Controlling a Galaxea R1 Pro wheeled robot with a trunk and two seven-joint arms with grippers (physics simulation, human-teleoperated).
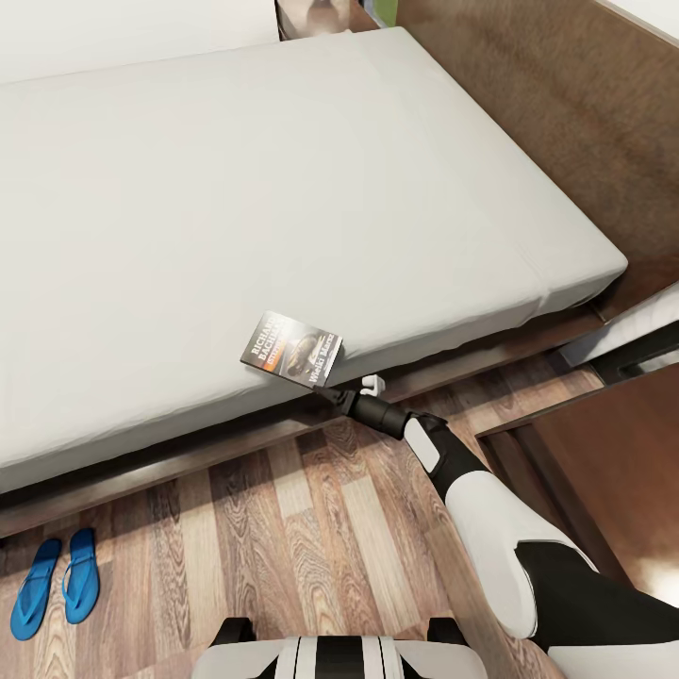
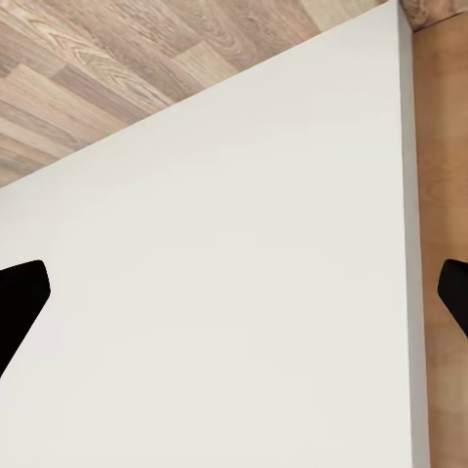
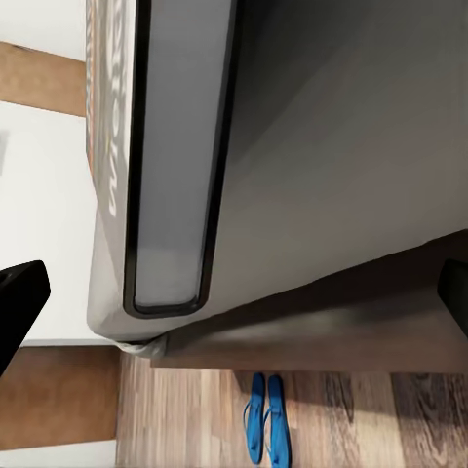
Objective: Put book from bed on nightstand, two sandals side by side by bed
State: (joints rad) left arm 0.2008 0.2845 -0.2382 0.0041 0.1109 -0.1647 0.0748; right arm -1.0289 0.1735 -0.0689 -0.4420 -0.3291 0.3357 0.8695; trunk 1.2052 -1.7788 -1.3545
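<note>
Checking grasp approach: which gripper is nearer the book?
Right. The right gripper is at the book's near edge on the bed; the left gripper is over a white surface, away from it.

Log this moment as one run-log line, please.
right gripper: at dark paperback book, grip unclear | book: on grey mattress edge | blue sandals: paired on floor

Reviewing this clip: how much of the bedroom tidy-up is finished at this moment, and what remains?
Done, apparently: the two blue sandals lie side by side on the wood floor beside the bed. In hand: the right tool reaches the near edge of the book, which lies on the mattress; whether it grips is unclear. Left: carrying the book to a nightstand.
</note>
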